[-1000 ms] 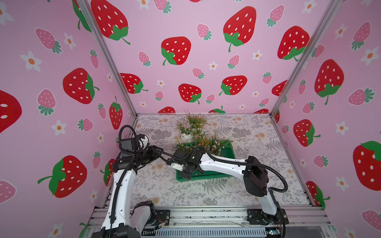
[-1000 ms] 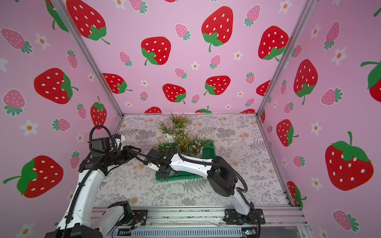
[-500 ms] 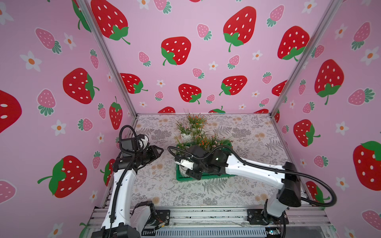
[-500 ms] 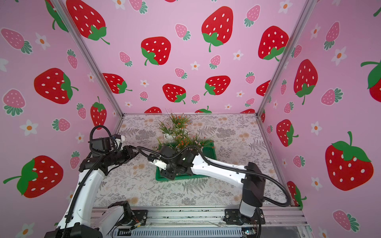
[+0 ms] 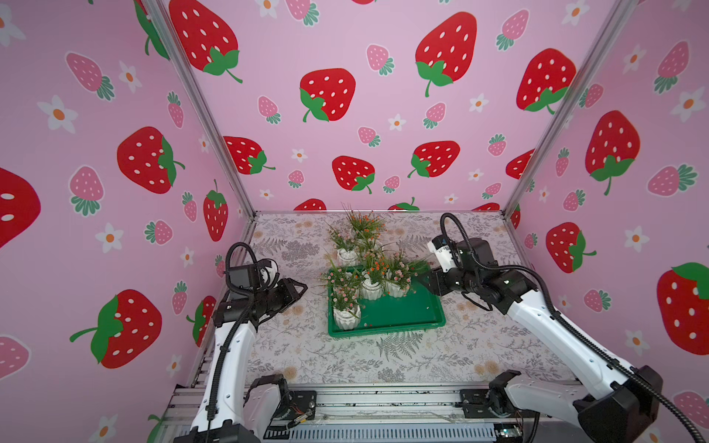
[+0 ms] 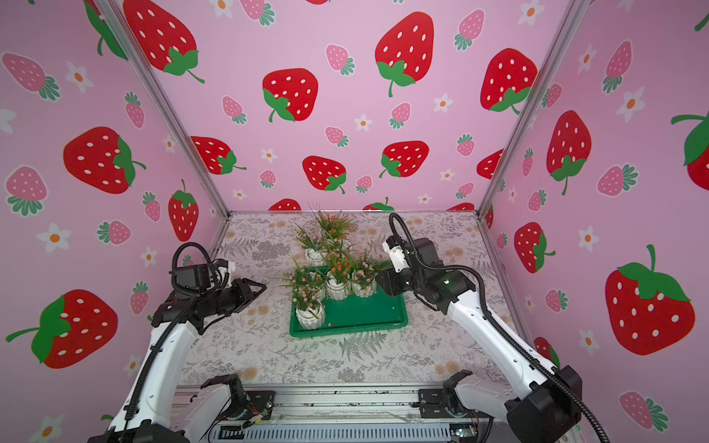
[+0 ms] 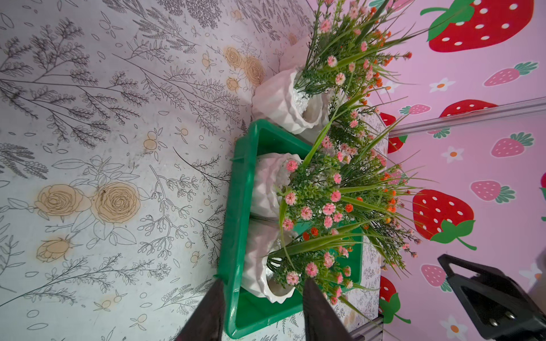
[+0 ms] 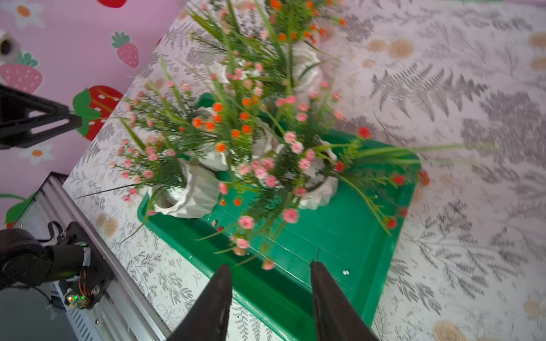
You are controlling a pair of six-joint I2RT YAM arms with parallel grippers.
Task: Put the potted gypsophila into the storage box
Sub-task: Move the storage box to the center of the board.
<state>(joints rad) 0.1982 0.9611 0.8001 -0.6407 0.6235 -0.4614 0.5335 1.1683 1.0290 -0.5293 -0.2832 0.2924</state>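
Storage box [image 5: 403,311] between left gripper [image 5: 302,287] and right gripper [image 5: 424,280], both apart and empty.

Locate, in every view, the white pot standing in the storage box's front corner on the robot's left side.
In a top view: the white pot fills the front left corner of the storage box.
In a top view: the white pot sits in that same corner.
Left wrist: the white pot is the boxed one farthest from the pot outside the box.
Right wrist: the white pot is in the corner nearest the front rail.
Shared landmark: the green storage box.
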